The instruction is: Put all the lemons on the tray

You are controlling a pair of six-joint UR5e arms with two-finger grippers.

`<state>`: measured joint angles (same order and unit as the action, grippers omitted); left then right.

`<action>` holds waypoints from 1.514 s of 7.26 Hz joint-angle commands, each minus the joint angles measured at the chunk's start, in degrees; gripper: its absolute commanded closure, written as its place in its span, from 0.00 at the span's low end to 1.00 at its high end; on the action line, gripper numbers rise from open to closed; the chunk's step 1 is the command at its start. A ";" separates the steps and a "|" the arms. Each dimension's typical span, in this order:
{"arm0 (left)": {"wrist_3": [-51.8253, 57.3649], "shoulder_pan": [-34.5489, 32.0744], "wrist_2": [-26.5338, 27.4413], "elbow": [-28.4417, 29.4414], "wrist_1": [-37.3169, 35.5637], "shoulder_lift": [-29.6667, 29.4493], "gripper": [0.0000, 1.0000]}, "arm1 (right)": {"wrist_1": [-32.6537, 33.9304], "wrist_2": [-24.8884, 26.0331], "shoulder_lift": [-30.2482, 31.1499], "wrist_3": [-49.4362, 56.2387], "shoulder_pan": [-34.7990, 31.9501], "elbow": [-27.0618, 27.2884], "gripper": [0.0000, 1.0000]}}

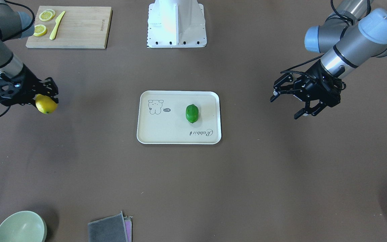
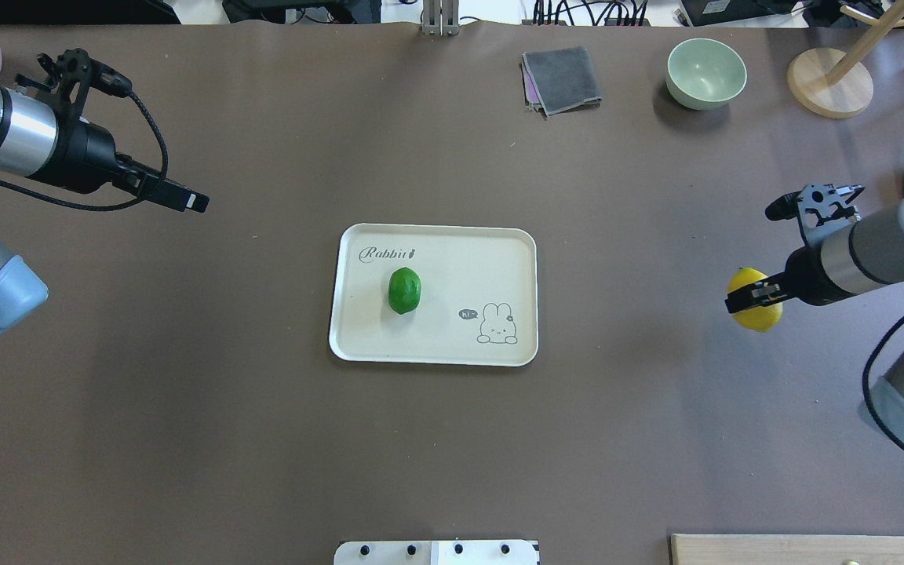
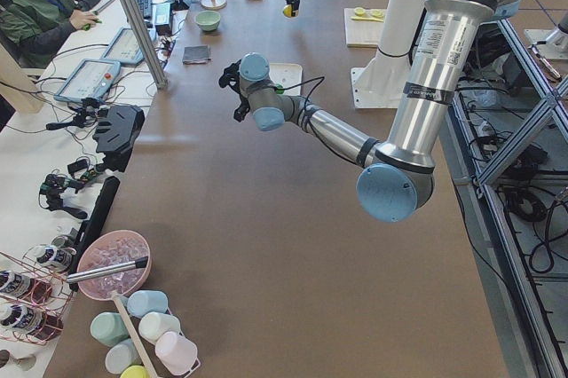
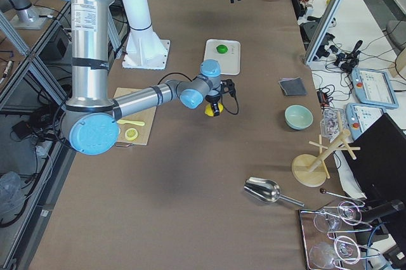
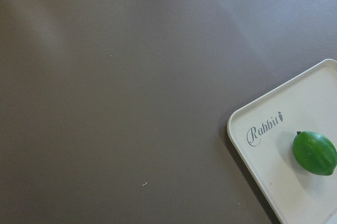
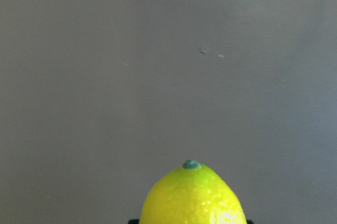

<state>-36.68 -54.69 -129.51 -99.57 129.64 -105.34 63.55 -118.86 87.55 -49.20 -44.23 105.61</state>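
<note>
While the right fingers (image 2: 749, 298) clasped the yellow lemon (image 2: 758, 315) and the left fingers (image 1: 303, 112) hung splayed, carrying it to the tray (image 2: 452, 259) seemed next.

A bamboo board (image 1: 79, 28) lay near one corner of the brown table (image 1: 193, 188). It carried a lemon slice (image 1: 46, 15), a second slice (image 1: 40, 30), and a yellow knife (image 1: 57, 25) just beside them. Along the opposite edge, a pale green bowl (image 2: 705, 73) stood upright, with a folded gray cloth (image 2: 562, 78) near it but apart. A wooden stand (image 2: 829, 82) stood on the bowl's other side, and a metal scoop (image 4: 266, 191) lay near that stand. At the other end of the table sat a pink bowl (image 3: 114, 264), with pastel cups (image 3: 146, 329) lying beside it. A person in green (image 3: 40, 5) sat at the side bench.
</note>
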 commanded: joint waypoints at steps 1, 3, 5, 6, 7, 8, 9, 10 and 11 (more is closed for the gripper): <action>-0.15 0.11 -0.04 0.16 0.00 -0.13 0.01 | 10.92 3.43 -15.31 -19.37 6.85 -0.23 1.00; -0.15 0.20 -0.04 0.25 0.00 -0.13 0.01 | 17.29 10.98 -27.89 -29.42 11.52 -6.69 1.00; -0.15 0.20 -0.04 0.43 0.00 -0.22 0.01 | 16.61 12.15 -35.84 -31.57 12.15 -15.93 0.02; -0.15 0.20 -0.04 0.52 0.00 -0.31 0.01 | 16.60 14.51 -36.21 -31.31 12.50 -15.79 0.00; -0.15 0.20 -0.04 0.52 0.00 -0.39 0.01 | 16.60 14.27 -36.13 -30.61 12.16 -14.48 0.00; -0.06 0.20 -0.04 0.60 0.00 -0.31 0.01 | 17.30 11.66 -35.26 -28.60 9.89 -12.38 0.00; -0.06 0.20 -0.04 0.60 0.00 -0.31 0.01 | 17.31 5.45 -32.12 -23.71 6.39 -9.58 0.00; -0.15 0.20 0.14 0.60 -0.09 -0.13 0.01 | 17.22 0.43 -25.04 -16.70 1.66 -3.63 0.00; 0.37 0.20 0.23 0.69 -0.17 0.39 0.01 | 17.22 -0.66 -16.18 -5.49 -2.31 1.13 0.00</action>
<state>-36.68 -54.49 -129.41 -98.94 129.56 -105.40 80.77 -116.23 61.99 -66.07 -41.51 100.80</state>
